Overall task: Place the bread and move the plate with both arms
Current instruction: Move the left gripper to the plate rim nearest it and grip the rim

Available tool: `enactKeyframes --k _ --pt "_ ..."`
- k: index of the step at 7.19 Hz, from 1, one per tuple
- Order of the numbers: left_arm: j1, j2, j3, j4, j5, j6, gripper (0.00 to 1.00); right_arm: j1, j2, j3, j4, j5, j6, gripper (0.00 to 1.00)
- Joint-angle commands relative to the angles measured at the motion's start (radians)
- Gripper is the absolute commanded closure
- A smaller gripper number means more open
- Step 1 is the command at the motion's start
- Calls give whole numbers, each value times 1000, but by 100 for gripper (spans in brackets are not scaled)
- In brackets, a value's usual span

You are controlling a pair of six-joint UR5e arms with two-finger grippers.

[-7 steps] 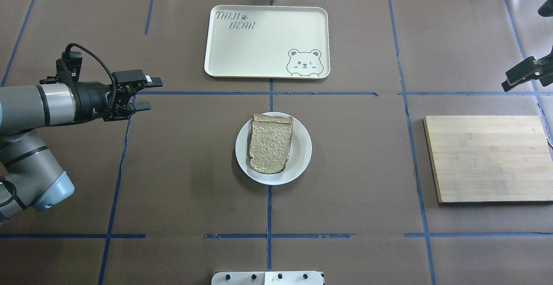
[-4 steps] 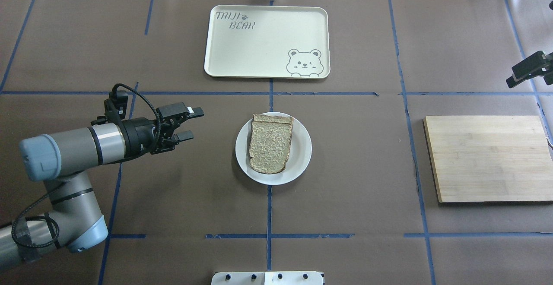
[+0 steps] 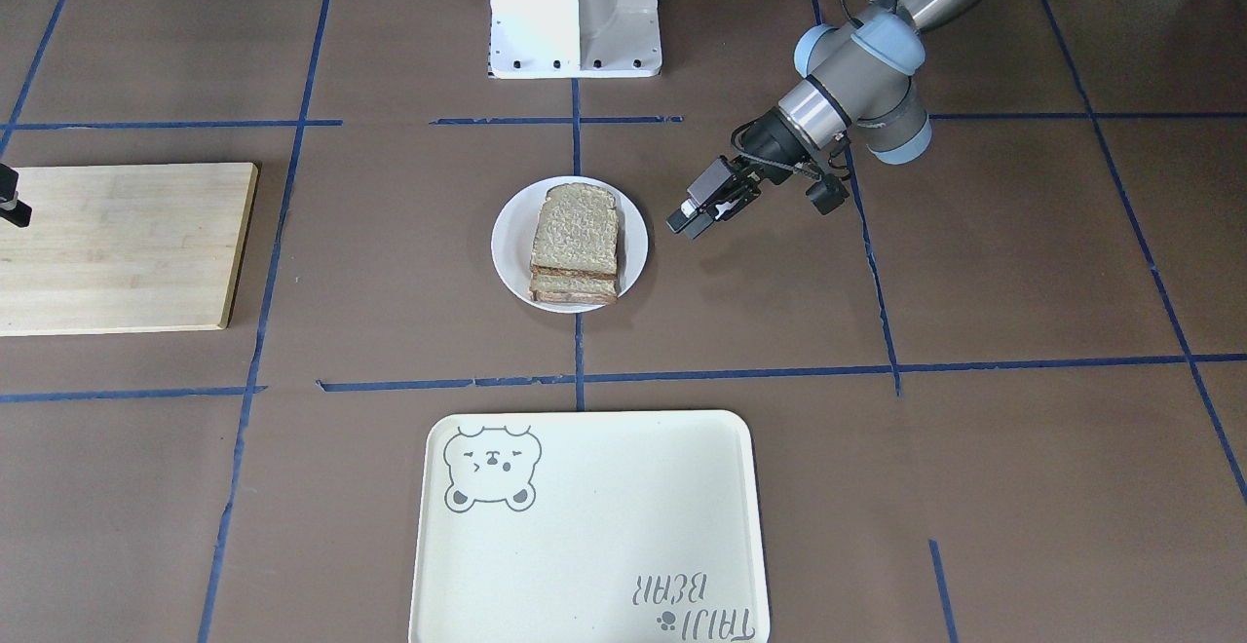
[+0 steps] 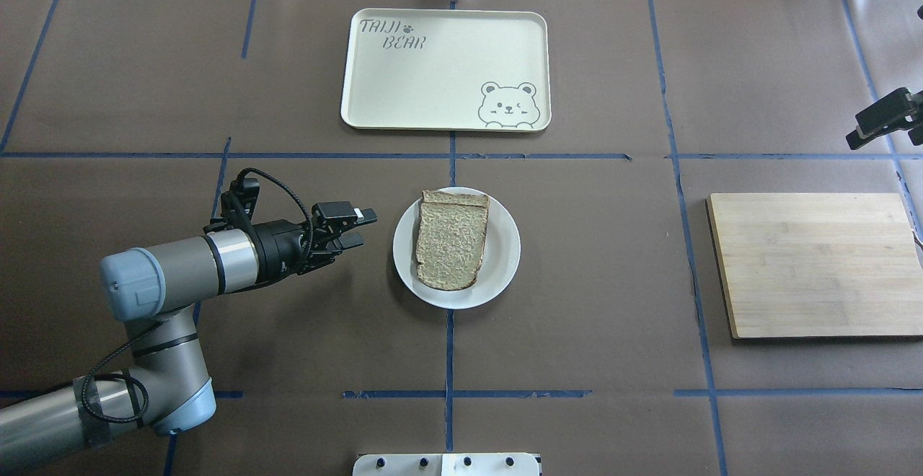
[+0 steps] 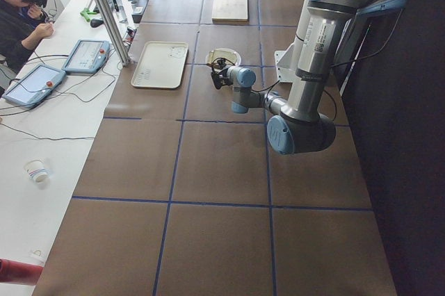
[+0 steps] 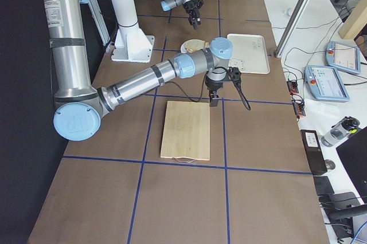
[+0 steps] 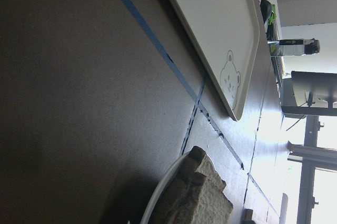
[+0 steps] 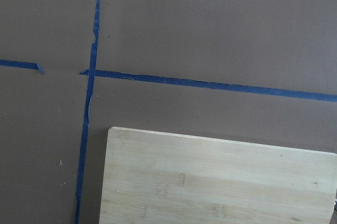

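On the front-facing camera I saw the bread (image 3: 575, 226) lying on the plate (image 3: 510, 242) at mid-table. The left gripper (image 3: 688, 217) was just beside the plate's rim, not touching it. A cream tray (image 3: 585, 526) sat apart on the operators' side, and a wooden board (image 3: 117, 244) lay well off to the other side.

From overhead, the left gripper's fingers stood apart, pointed at the plate. The right gripper (image 4: 878, 124) was cut off by the frame edge beyond the board, so I could not tell whether it was parted or closed.

The right-side camera put it near a corner of the board.

My left wrist feed caught the plate rim and bread at the bottom, with the tray beyond. The right wrist feed showed the board and blue tape (image 8: 210, 84).
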Motion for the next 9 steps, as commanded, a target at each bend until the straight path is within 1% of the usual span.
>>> enactKeyframes --k 1,3,4,5,7,9 --pt "19 -21 29 2 0 0 48 0 2 -1 0 3 2 0" --pt "59 -30 32 3 7 3 49 0 0 -2 0 3 4 0" --pt "68 -48 56 3 8 3 49 0 -1 -2 0 3 4 0" --pt "68 -67 76 5 8 3 49 0 -1 -2 -1 2 4 0" --pt "70 -76 83 8 8 3 49 0 -3 -2 -2 3 4 0" --pt "70 -94 102 9 7 1 56 0 0 -1 0 2 2 0"
